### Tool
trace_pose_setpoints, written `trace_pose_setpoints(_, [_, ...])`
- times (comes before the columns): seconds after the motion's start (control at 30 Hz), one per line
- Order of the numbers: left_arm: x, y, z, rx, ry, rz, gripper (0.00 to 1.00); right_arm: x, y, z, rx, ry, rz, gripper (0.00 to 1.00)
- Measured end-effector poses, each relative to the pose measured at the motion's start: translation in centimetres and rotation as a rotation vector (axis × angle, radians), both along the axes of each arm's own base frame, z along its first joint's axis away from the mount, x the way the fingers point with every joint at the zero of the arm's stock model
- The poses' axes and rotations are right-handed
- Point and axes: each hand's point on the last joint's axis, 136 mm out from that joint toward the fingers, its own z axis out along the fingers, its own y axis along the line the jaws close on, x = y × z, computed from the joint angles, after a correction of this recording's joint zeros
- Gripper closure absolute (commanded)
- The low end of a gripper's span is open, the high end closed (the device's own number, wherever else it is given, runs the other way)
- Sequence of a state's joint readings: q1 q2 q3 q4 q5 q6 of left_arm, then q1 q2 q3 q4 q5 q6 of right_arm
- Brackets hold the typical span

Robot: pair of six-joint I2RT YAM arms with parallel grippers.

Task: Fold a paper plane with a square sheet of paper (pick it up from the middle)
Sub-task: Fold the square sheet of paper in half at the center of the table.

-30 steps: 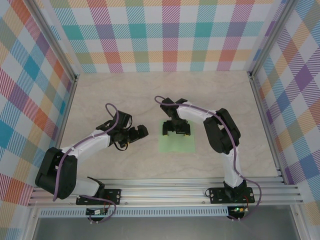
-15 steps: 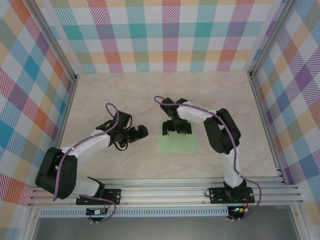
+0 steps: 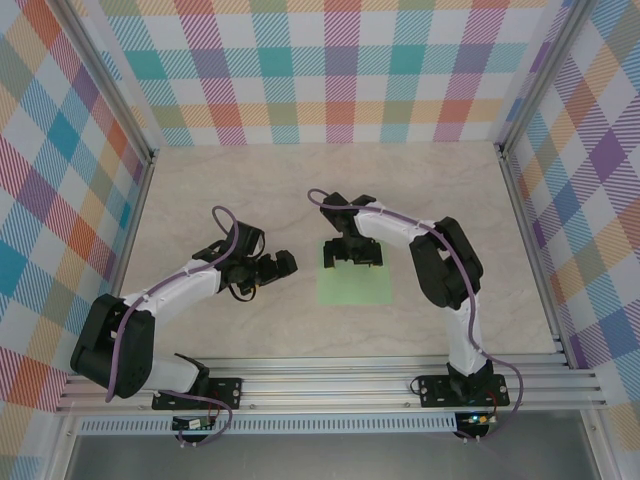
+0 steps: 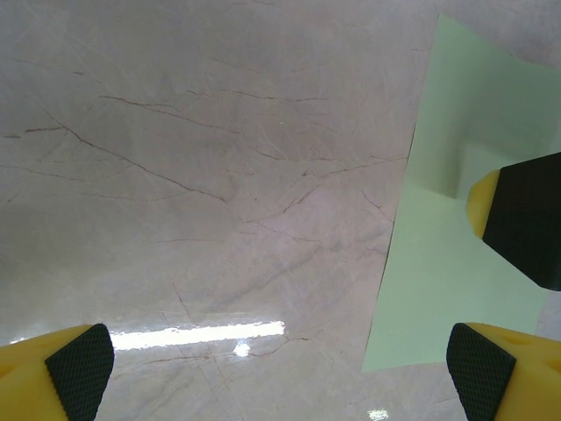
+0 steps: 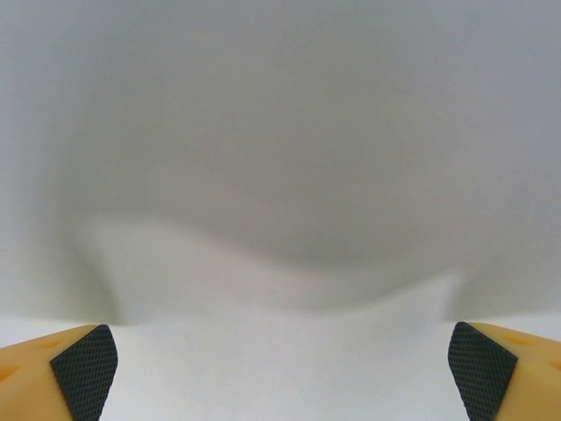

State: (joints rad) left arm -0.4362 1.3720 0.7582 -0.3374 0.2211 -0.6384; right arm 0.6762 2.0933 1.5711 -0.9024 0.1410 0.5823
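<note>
Paper lies flat near the middle of the table (image 3: 230, 190): the square sheet of paper (image 3: 354, 286), a little to the right. We hold the right gripper (image 3: 351, 258) low over its far edge, jaws spread wide with nothing between them. A shadow falls beside one of its fingers (image 4: 523, 219), and we are not yet bunching the sheet to pinch it. The left gripper (image 3: 282, 265) hovers just left of the sheet, spread and empty, placed to help.

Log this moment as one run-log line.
right pincer open, over far edge of square sheet of paper | left pincer open, left of sheet | sheet not yet folded
</note>
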Motion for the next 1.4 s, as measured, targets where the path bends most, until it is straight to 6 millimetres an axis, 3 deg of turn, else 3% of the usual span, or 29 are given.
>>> trace_pose_setpoints(0.43, [-0.1, -0.1, -0.3, -0.001, 0.01, -0.003, 0.0, 0.1, 0.4, -1.2, 0.003, 0.024, 0.001, 0.0])
trace_pose_setpoints(0.73, [-0.1, -0.1, -0.3, -0.001, 0.01, -0.003, 0.0, 0.0, 0.4, -1.2, 0.003, 0.024, 0.001, 0.11])
trace_pose_setpoints(1.1, [-0.1, -0.1, -0.3, 0.0, 0.011, -0.003, 0.0, 0.1, 0.3, -0.6, 0.011, 0.014, 0.025, 0.56])
trace_pose_setpoints(1.3, [-0.2, 0.1, -0.4, 0.008, 0.015, 0.001, 0.0, 0.1, 0.1, 2.0, 0.08, -0.021, 0.012, 0.69])
trace_pose_setpoints(1.4, [-0.2, 0.2, -0.3, 0.008, 0.016, 0.007, 0.0, -0.2, 0.1, 3.9, 0.168, -0.035, -0.001, 0.68])
